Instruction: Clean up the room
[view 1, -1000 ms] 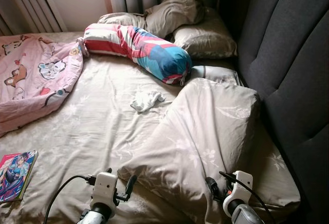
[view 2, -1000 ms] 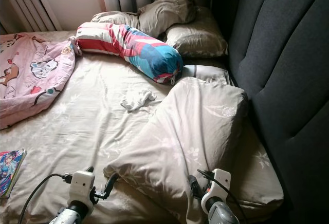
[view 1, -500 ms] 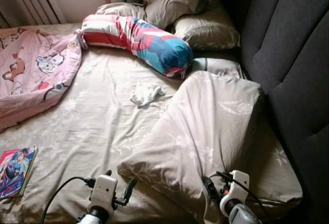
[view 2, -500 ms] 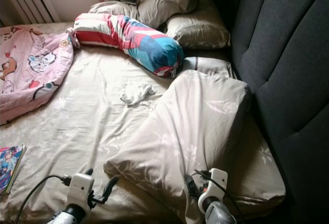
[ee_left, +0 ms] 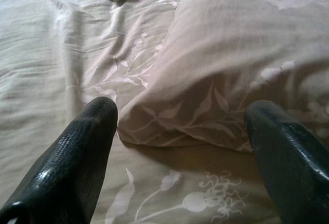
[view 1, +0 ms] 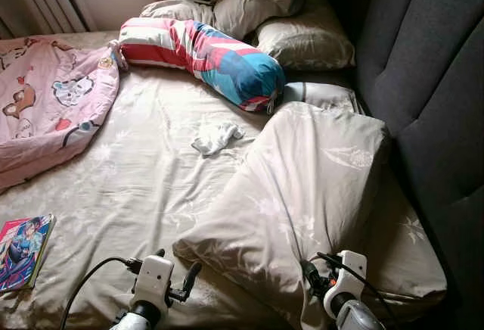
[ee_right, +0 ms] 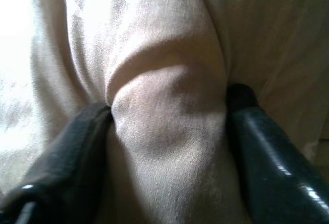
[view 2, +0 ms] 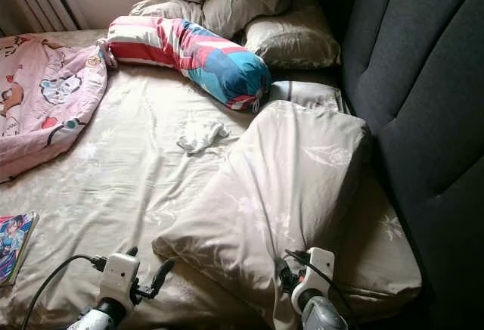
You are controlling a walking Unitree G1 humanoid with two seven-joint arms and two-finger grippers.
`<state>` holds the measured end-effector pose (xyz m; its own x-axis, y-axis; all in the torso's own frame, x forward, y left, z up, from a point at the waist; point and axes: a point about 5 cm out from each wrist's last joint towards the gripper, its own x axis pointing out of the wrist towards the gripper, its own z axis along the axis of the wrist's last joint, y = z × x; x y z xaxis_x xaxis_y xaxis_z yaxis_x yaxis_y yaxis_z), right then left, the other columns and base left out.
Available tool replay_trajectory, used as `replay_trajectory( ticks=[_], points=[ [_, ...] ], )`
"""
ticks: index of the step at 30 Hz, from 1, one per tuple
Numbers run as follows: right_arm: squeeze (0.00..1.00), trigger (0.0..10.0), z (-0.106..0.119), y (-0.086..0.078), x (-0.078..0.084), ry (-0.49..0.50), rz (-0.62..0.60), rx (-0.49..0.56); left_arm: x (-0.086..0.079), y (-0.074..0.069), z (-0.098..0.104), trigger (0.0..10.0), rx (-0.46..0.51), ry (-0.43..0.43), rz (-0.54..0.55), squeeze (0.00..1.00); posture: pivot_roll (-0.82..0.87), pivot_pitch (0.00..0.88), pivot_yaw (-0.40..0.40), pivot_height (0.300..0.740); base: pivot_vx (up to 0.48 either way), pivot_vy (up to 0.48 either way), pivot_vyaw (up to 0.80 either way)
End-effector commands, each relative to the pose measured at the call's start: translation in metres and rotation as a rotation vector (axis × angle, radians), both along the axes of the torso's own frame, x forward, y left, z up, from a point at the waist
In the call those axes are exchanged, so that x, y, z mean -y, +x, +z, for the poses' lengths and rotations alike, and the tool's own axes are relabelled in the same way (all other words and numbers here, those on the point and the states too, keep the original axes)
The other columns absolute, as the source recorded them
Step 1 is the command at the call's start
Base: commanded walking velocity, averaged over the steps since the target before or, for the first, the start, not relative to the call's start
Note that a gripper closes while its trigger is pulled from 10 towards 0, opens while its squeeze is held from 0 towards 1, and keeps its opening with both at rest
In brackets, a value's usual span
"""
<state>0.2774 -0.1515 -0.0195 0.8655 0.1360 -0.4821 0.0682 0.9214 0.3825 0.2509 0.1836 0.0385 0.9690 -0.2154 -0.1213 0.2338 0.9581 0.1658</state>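
While the beige duvet is lying bunched in a heap along the right side of the bed, the tidying is looking barely begun: the right end effector is holding its fingers open around a fold of the duvet's near edge, and the left end effector is hovering spread wide just near of the duvet's near-left corner, gripping nothing. Much is waiting: a crumpled white cloth is sitting mid-bed, a pink cartoon blanket is slumping over the far-left part, a striped bolster is lying askew in front of the beige pillows at the far end, and a comic book is resting at the near-left edge. For room, the dark padded headboard is closing off the right side, touching the duvet, so I judge the open sheet to the left is offering the only free space for spreading it
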Motion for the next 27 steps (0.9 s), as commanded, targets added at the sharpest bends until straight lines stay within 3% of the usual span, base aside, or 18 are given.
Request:
replay_trajectory(
  ticks=[1,27],
  points=[
    [0.00,0.0,-0.0242,-0.0269,-0.0192,0.029,0.056,-0.138,-0.0008,-0.0038,-0.0070,10.0,-0.038,0.008,-0.002,0.00,0.05,0.257,0.059,0.655,0.000,0.000,0.00],
    [0.00,0.0,-0.0201,-0.0221,-0.0184,-0.026,0.059,-0.103,0.0011,0.0052,-0.0080,10.0,-0.034,0.017,-0.004,0.00,0.06,0.173,0.047,0.655,0.000,0.000,0.00]
  ],
)
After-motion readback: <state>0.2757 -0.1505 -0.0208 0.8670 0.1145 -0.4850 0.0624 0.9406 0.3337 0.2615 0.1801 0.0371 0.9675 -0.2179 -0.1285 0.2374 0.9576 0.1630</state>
